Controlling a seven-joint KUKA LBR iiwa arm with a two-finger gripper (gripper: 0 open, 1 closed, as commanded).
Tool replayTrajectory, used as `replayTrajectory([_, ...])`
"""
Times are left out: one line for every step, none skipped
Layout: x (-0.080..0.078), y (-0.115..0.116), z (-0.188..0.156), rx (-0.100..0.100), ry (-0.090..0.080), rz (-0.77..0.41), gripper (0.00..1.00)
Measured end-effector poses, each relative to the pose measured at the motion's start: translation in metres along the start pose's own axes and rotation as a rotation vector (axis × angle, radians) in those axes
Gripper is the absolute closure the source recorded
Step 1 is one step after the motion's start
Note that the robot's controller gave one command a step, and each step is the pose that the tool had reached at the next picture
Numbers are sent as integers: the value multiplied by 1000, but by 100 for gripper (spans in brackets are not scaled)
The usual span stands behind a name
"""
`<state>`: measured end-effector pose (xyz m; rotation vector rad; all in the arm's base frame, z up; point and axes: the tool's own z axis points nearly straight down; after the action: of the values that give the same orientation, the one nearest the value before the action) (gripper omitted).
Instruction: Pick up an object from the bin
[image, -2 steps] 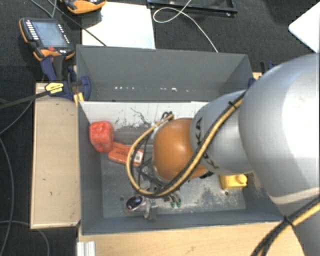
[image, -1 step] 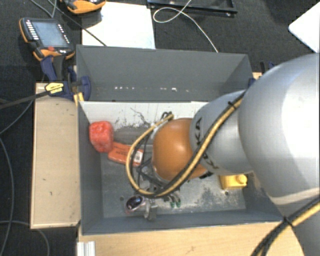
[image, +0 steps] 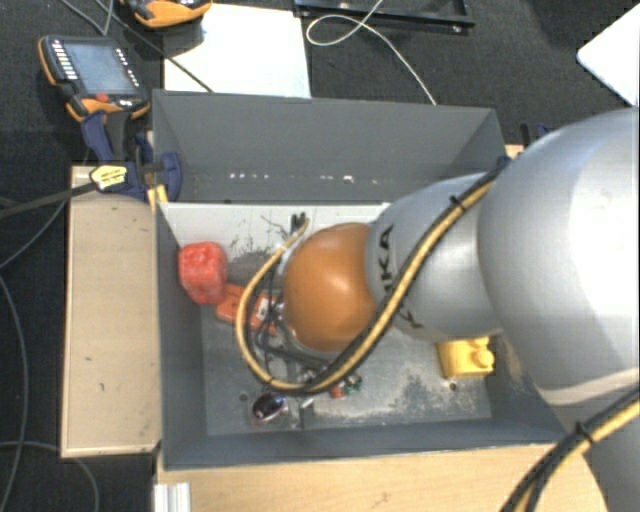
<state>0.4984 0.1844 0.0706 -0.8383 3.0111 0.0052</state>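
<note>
Nearest the camera, the grey arm (image: 560, 260) is seen reaching in from the right. Its wrist is capped by a rounded orange cover (image: 325, 285) and looped by one yellow-and-black cable (image: 400, 290) among several thin dark ones. The gripper is masked by that cover, so whether it is released or clenched cannot be told, and nothing can be said to be held.

The step in hand is judged to be the reach down over the middle of the bin (image: 320, 150), with no grasp confirmed. The thing to be picked cannot be fixed. It would lie under the cover, on the middle of the floor.

On the floor, from the near wall back, these are counted:
- one small dark, shiny thing (image: 268, 407) by the near wall, left of centre
- two tiny bits (image: 345, 387), red and green, just beside the cable loop
- one yellow block (image: 465, 358) near the right wall, close under the arm
- one orange piece (image: 230, 303) just left of the cover, partly crossed by cable
- one red block (image: 202, 270) touching or just beside that piece, near the left wall

For the next move, a firm closing on whatever lies beneath would be called for. A straight lift would then be needed, with the cable loops kept clear of the orange piece.
</note>
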Motion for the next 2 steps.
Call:
replayTrajectory([6,8,0,0,2,284,0])
replayTrajectory([16,-16,0,-1,1,64,100])
